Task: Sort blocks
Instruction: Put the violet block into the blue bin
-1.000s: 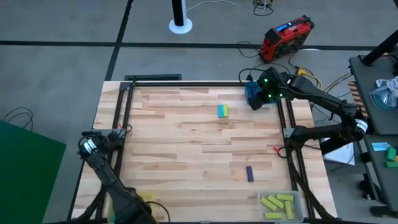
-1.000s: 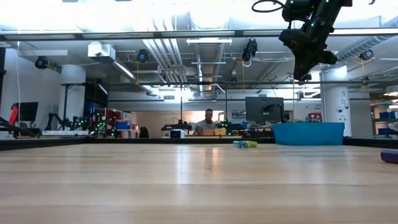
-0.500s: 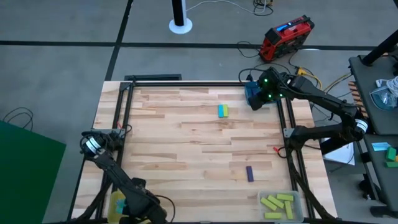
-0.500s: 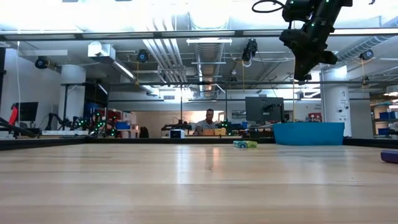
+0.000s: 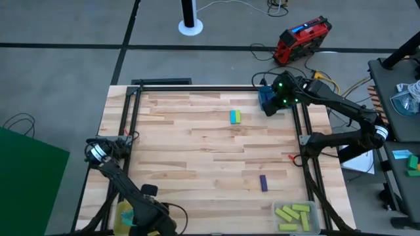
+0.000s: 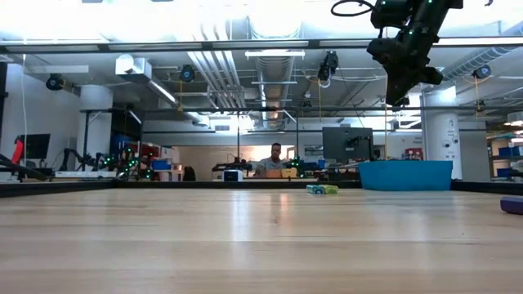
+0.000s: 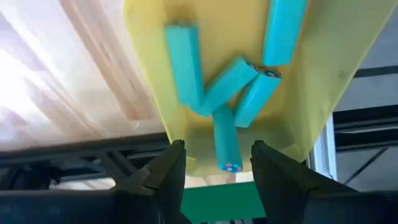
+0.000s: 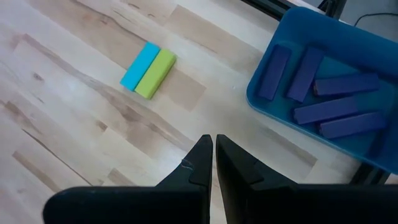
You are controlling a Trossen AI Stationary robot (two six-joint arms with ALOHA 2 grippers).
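text: none legible | labels: none | brands: none | numbers: none | signs: none

Grey floor [image 5: 65, 72], red toolbox [image 5: 300, 38], ceiling pipes [image 6: 245, 69], seated person [image 6: 274, 160].

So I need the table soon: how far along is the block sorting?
Mostly done: cyan bars lie in the yellow tray, purple bars in the blue tray, yellow-green bars in the clear tray. Nothing is in hand: the open left end effector hovers over the yellow tray. Left: a touching cyan bar and yellow-green bar, plus one purple bar.
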